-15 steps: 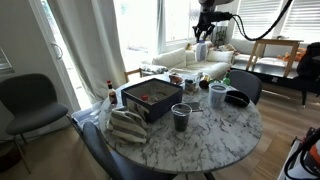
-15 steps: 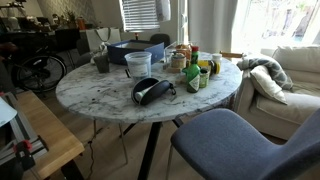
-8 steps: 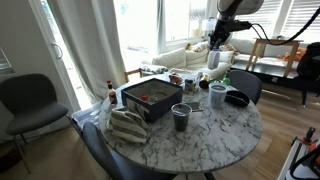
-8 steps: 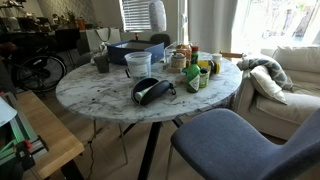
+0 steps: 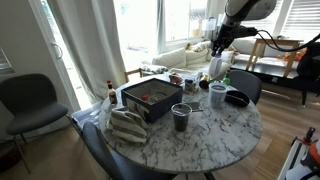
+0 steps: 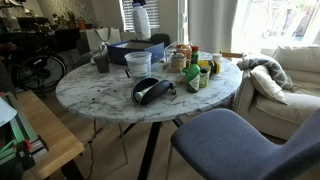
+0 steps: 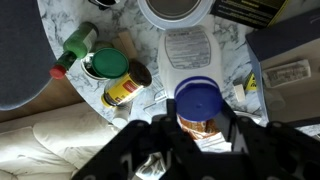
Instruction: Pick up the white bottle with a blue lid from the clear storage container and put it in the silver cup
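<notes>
My gripper (image 5: pixel 219 52) is shut on the white bottle with a blue lid (image 6: pixel 141 20) and holds it in the air above the table. In the wrist view the blue lid (image 7: pixel 197 100) sits between my dark fingers (image 7: pixel 160 140), over the table edge near a group of cans. The dark blue storage container (image 5: pixel 150 97), a low dark-walled bin, stands on the marble table and also shows in the exterior view (image 6: pixel 128 50). The silver cup (image 5: pixel 181 117) stands in front of the bin, apart from the bottle; it also shows in the exterior view (image 6: pixel 101 62).
A white tub (image 5: pixel 218 95) stands under the gripper's side of the table. A green bottle (image 7: pixel 75 48), a green-lidded can (image 7: pixel 108 65) and a yellow can (image 7: pixel 125 88) crowd the edge. A striped cloth bundle (image 5: pixel 127 125) and an open black case (image 6: pixel 150 90) lie on the table.
My gripper has come down from high above the sofa side toward the table with the bottle in it. Nothing on the table has moved.
</notes>
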Motion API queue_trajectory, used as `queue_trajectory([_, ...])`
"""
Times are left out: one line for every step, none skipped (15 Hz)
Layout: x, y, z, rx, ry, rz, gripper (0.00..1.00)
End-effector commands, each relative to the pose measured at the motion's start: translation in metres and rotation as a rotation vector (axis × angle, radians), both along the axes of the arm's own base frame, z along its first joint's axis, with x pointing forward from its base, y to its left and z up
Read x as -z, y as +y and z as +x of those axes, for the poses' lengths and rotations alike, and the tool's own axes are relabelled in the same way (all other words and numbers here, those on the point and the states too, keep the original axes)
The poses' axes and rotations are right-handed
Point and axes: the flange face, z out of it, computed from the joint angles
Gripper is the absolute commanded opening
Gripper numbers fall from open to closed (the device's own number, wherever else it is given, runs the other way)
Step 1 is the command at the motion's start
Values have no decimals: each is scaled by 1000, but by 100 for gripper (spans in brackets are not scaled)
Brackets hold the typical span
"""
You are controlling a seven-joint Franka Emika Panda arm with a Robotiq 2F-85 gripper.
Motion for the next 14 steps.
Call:
queue_trajectory([-1, -2, -1, -19, 14, -14, 18])
queue_trajectory([1, -7, -5, -18, 26, -20, 18])
queue_trajectory([3, -10, -8, -17, 31, -22, 18])
queue_trajectory([5, -12, -11, -8, 30, -26, 18])
queue_trajectory([8, -16, -15, 1, 29, -28, 18])
queue_trajectory([11, -19, -17, 8, 33, -15, 18])
queue_trajectory([16, -20, -20, 5, 46, -7, 18])
queue_trajectory([20, -20, -23, 0, 57, -4, 18])
queue_trajectory([26, -19, -26, -1, 55, 4, 18])
queue_trajectory([33, -19, -27, 7, 57, 17, 18])
queue_trajectory([40, -19, -28, 15, 67, 12, 18])
queue_trajectory([47, -19, -29, 19, 78, 17, 18])
queue_trajectory([53, -19, -30, 21, 89, 25, 18])
queue_trajectory([56, -17, -32, 20, 90, 32, 18])
